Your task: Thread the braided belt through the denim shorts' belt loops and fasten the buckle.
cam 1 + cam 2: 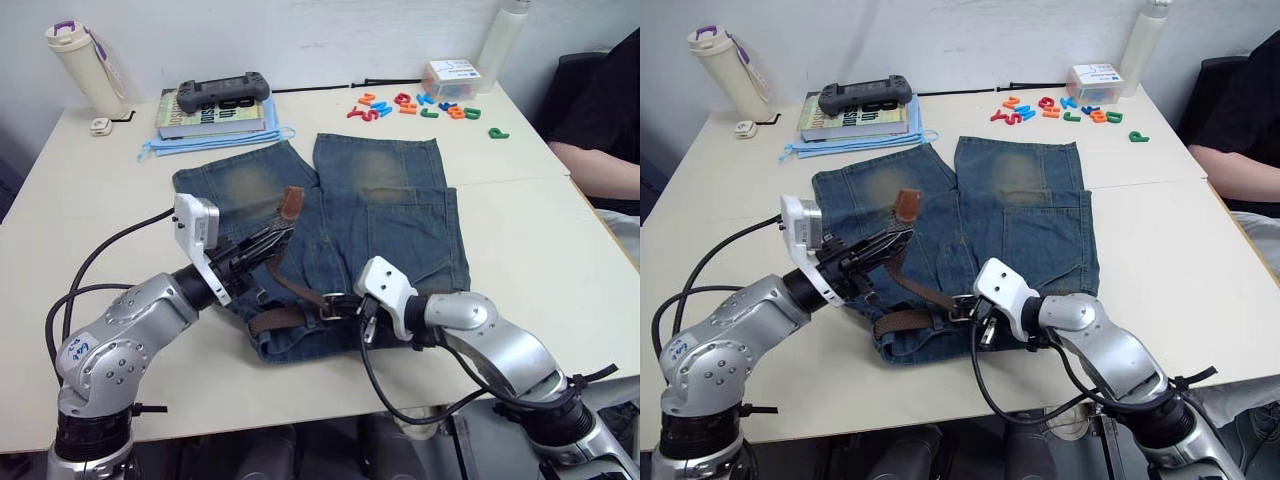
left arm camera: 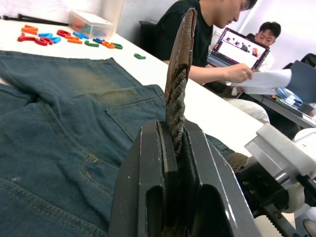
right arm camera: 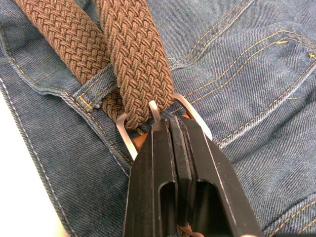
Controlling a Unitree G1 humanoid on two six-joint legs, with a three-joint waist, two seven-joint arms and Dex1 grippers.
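Clamped between the right gripper's [image 3: 174, 123] black fingers, the tan leather end is almost wholly hidden; the silver buckle [image 3: 163, 114] shows just beyond their tips, with the braided belt [image 3: 136, 59] passing through its frame. A second run of the strap slips under a belt loop [image 3: 96, 84] on the waistband beside it. The left gripper [image 2: 173, 133] is closed on the belt's other end, which stands up with its tan tip [image 1: 291, 203] raised over the denim shorts [image 1: 400, 215]. These lie flat on the white table [image 1: 540, 250], waistband toward the robot. Beyond the legs sit a book [image 1: 215, 117], scattered coloured letters [image 1: 415, 104] and a bottle [image 1: 85, 65]. A person's arm [image 1: 595, 165] is cut off at the table's right edge.
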